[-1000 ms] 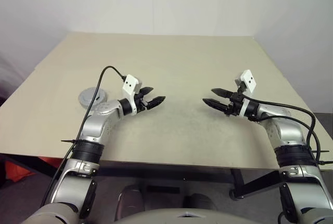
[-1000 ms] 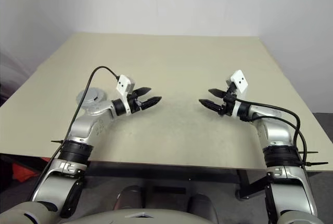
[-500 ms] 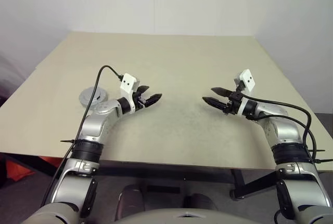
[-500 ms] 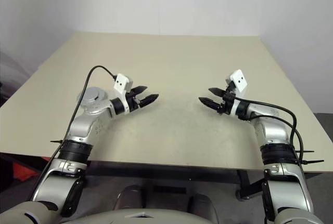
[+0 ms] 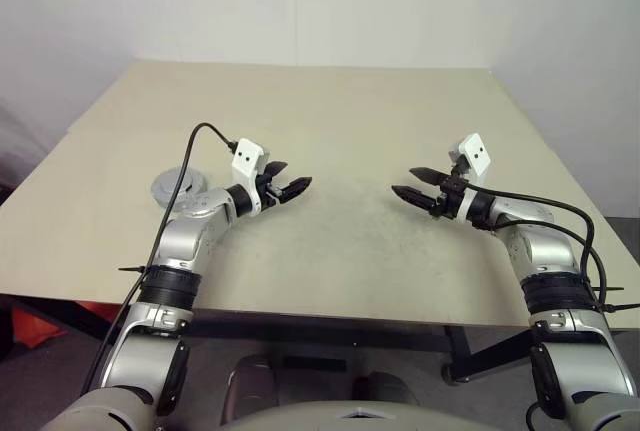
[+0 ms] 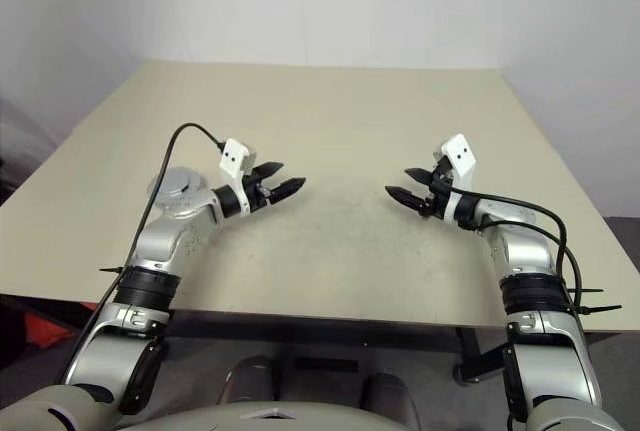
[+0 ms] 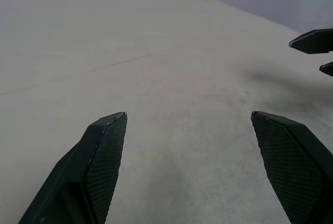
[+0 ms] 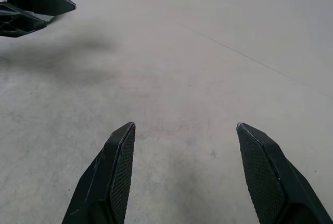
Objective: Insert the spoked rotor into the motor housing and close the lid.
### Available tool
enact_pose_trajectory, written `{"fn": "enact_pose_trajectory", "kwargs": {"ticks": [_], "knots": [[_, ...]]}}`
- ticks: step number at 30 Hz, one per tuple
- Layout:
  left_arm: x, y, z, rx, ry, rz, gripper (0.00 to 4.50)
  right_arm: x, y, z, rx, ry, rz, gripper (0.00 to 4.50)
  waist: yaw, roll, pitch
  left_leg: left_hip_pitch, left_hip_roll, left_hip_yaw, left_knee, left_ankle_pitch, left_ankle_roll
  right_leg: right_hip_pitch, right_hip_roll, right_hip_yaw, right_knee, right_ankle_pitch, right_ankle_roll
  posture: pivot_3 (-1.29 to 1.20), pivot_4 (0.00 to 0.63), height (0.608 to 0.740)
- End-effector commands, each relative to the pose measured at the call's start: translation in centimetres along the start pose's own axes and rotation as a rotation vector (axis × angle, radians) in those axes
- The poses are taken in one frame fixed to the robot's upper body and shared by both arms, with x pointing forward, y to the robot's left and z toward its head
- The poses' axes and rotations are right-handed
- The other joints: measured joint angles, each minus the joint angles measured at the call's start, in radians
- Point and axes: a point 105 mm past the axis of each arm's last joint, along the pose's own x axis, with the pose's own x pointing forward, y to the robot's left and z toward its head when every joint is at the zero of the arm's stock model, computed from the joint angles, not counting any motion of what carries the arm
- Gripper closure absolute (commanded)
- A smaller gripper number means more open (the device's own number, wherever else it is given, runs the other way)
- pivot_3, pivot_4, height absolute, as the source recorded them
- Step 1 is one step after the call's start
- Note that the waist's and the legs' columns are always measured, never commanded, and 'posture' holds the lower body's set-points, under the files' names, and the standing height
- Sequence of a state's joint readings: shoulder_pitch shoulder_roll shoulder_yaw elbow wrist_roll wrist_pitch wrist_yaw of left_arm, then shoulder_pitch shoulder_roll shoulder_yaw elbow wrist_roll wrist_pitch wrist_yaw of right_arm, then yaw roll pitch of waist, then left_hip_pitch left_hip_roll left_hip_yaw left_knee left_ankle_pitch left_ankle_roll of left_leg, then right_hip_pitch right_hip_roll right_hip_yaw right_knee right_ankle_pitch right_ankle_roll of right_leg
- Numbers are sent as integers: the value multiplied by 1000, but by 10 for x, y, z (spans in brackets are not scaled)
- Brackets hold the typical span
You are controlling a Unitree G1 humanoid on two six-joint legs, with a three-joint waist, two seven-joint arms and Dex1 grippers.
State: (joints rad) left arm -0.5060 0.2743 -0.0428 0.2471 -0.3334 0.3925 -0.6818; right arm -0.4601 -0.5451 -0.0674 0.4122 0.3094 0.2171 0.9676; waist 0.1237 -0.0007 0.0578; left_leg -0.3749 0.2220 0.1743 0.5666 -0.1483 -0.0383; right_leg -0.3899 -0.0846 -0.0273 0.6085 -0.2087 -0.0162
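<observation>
A round silvery-grey disc (image 5: pixel 166 189), either the motor housing or its lid, lies on the table (image 5: pixel 330 111) at the left, partly behind my left forearm. I cannot tell which of the two it is. The spoked rotor is out of view. My left gripper (image 5: pixel 297 178) hovers open just above the table, right of the disc, with nothing between its fingers (image 7: pixel 106 151). My right gripper (image 5: pixel 403 182) faces it across a bare gap, open and empty too. In the left wrist view the right gripper's tips (image 7: pixel 314 42) show ahead. In the right wrist view the left gripper (image 8: pixel 34 7) shows likewise.
The beige table runs wide and far behind both grippers, to a white wall. Its front edge (image 5: pixel 330 316) lies close under my forearms. A black cable (image 5: pixel 200 141) loops over the left arm and another (image 5: pixel 560 213) trails along the right.
</observation>
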Motion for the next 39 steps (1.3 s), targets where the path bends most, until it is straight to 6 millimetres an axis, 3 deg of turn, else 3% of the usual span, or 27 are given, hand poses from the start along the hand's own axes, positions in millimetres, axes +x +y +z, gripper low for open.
{"fn": "enact_pose_trajectory", "kwargs": {"ticks": [1,5,11,21,28,39], "knots": [[2,-3,19,53,-37,-39,453,3,-6,17,-61,-33,-11,990,0,0,0,0,0,0,0,0,0,0,0,0,0,0,0,0,0,740],[3,-5,18,52,-42,-30,453,1,-6,17,-69,-37,-26,990,0,0,0,-1,0,0,0,0,0,-1,0,0,0,0,0,0,0,740],[5,3,18,76,-50,31,453,8,-24,19,-124,-42,-146,990,-1,1,0,-1,0,0,0,0,0,-2,0,0,0,0,0,0,0,740],[3,-1,16,66,-55,20,453,14,-18,19,-124,-40,-97,990,-1,1,1,-6,0,0,0,0,0,-6,0,0,0,0,0,0,0,740],[-1,1,15,63,-50,23,453,10,0,16,-81,-33,35,990,-1,1,1,-6,0,0,0,0,1,-6,0,0,-1,0,0,0,0,740],[5,1,18,72,-53,19,453,6,-5,15,-96,-25,5,990,-1,1,1,-6,0,0,0,0,1,-6,0,0,0,0,0,0,0,740]]}}
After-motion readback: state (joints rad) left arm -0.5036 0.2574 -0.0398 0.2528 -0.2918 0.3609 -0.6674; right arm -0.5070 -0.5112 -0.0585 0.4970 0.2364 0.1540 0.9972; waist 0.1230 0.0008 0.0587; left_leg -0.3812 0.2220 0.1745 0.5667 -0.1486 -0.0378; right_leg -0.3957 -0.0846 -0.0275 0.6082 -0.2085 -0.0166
